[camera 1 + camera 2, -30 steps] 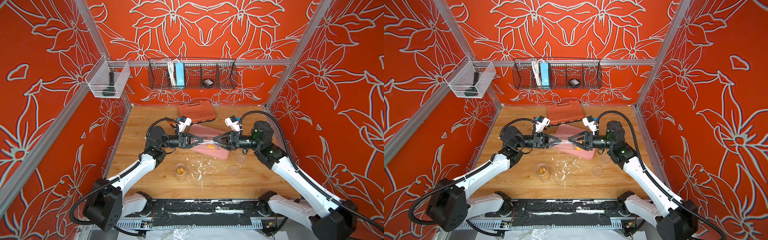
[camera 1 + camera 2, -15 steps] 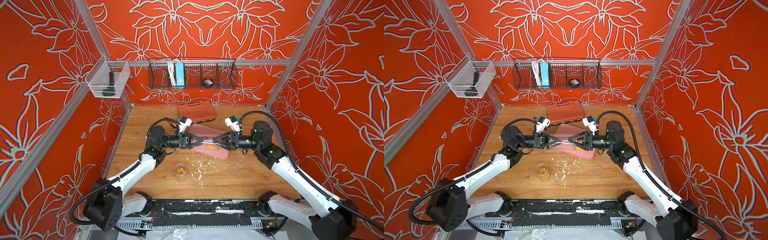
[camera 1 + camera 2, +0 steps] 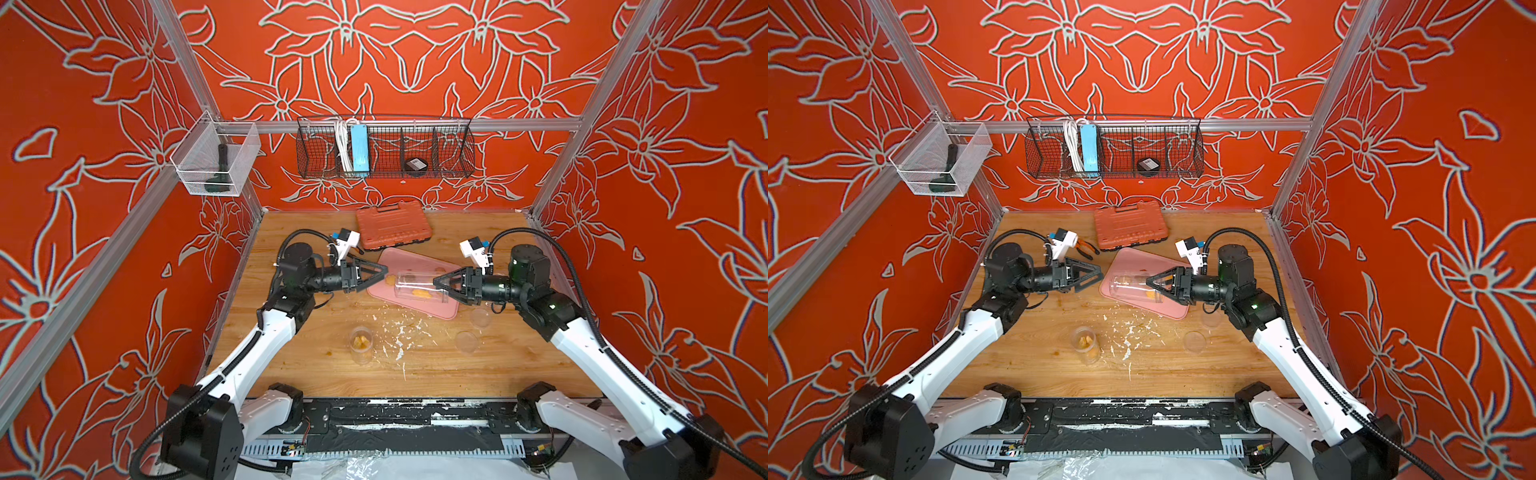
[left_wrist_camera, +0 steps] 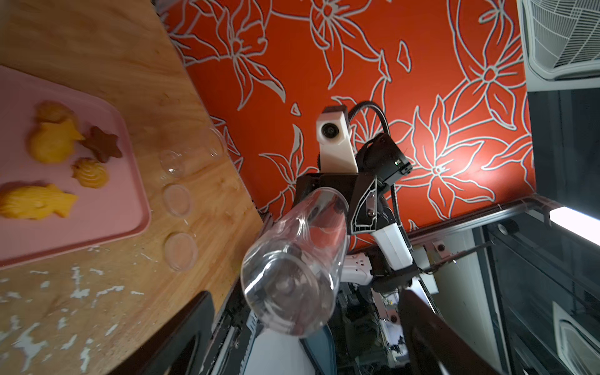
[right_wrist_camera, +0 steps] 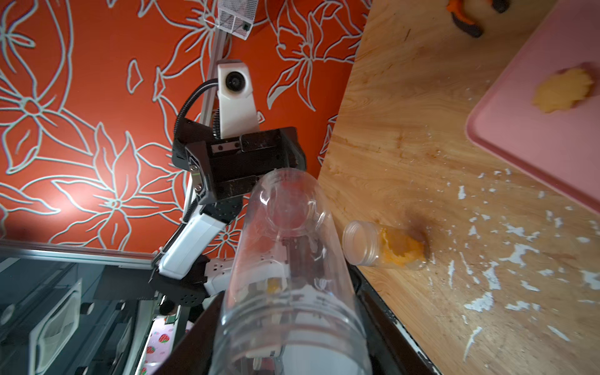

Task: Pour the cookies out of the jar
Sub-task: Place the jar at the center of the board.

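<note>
A clear jar (image 3: 419, 286) (image 3: 1129, 286) hangs level above the pink tray (image 3: 415, 259), its threaded mouth end toward the right arm. My right gripper (image 3: 436, 283) (image 5: 289, 350) is shut on that end of the jar (image 5: 292, 276). My left gripper (image 3: 384, 272) (image 4: 305, 341) stands open just off the jar's base (image 4: 292, 259), touching nothing. Cookies lie on the tray (image 4: 97, 227): an orange fish (image 4: 35, 203), a swirl (image 4: 91, 173), a brown star (image 4: 102, 144). Orange bits show through the jar; whether they are inside it is unclear.
A small open jar (image 3: 360, 340) (image 5: 386, 248) with orange cookies stands on the wooden table nearer the front. Two clear lids (image 3: 480, 318) (image 3: 466, 341) lie right of it, beyond white flecks. An orange tool case (image 3: 392, 226) and pliers (image 3: 1086, 249) sit at the back.
My left gripper has opened, let go of the jar and drawn back to the left. My right gripper has closed on the jar's other end and holds it alone.
</note>
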Controlling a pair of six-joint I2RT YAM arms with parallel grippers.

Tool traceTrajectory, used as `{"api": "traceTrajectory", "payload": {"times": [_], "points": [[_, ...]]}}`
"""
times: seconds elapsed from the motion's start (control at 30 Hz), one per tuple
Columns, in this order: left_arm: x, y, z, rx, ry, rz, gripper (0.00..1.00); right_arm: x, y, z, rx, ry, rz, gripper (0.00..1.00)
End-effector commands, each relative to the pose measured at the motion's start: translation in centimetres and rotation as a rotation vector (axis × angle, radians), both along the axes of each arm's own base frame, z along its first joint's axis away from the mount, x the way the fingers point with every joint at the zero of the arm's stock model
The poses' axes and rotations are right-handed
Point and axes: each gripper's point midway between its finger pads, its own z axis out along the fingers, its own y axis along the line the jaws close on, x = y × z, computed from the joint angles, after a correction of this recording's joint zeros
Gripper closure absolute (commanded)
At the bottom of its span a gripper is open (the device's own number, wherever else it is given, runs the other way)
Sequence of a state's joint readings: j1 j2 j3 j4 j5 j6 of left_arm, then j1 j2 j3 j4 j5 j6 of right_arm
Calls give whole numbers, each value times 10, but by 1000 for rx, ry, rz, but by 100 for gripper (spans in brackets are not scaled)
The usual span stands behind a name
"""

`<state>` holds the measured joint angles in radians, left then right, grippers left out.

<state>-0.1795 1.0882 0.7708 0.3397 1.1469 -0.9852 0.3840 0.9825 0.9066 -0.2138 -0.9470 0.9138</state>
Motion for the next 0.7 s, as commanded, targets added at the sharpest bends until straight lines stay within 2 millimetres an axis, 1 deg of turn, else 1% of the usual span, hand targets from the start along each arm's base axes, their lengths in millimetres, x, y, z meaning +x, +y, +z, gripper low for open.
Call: {"api": "traceTrajectory", "payload": {"times": [0.0, 0.1, 0.2, 0.3, 0.47, 0.57, 0.67], "points": [[-2, 17, -9, 45, 0, 54, 10, -6, -17, -16, -158, -11, -35, 46], [-2, 21, -12, 85, -14, 82, 9, -10, -29, -31, -283, -7, -55, 50], [-4, 23, -13, 97, -24, 98, 9, -14, -41, -38, -387, -23, -62, 51], [-3, 24, -15, 108, -26, 105, 9, -17, -50, -50, -475, -20, -68, 52], [-1, 26, -19, 147, -37, 122, 9, -26, -58, -81, -671, 1, -27, 54], [-2, 26, -21, 150, -36, 122, 9, -29, -61, -101, -834, 2, 20, 54], [-2, 26, -22, 154, -37, 122, 9, -31, -70, -120, -1020, 18, 54, 56]]}}
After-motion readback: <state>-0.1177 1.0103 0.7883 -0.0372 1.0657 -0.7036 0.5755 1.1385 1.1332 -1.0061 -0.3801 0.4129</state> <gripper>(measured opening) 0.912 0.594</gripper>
